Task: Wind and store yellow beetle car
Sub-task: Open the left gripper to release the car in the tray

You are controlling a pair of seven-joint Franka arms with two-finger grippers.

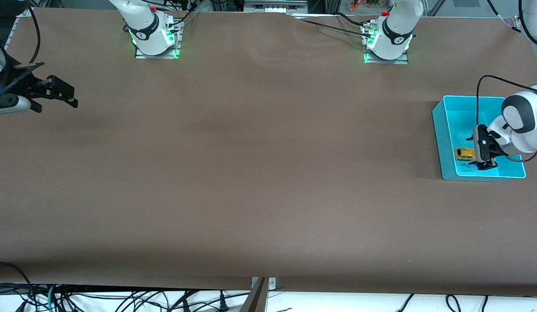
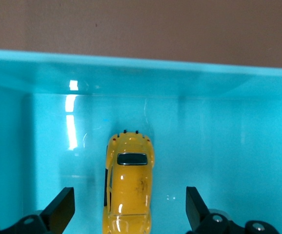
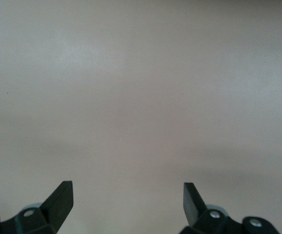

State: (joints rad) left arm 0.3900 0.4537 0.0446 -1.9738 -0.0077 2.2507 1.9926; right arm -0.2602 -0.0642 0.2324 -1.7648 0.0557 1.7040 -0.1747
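The yellow beetle car [image 1: 464, 154] lies on the floor of a cyan bin [image 1: 440, 138] at the left arm's end of the table. My left gripper [image 1: 476, 152] is low inside the bin, open, with the car between its fingers and clear gaps on both sides. In the left wrist view the car [image 2: 129, 187] sits between the two fingertips [image 2: 63, 207], untouched, in front of the bin wall [image 2: 180, 73]. My right gripper [image 1: 65, 92] waits open and empty over the bare table at the right arm's end; the right wrist view shows it [image 3: 127, 200] over bare table only.
The brown table [image 1: 259, 173] spreads between the two arms. The arm bases stand at the table's edge farthest from the front camera. A black cable [image 1: 478, 99] loops over the bin from the left wrist.
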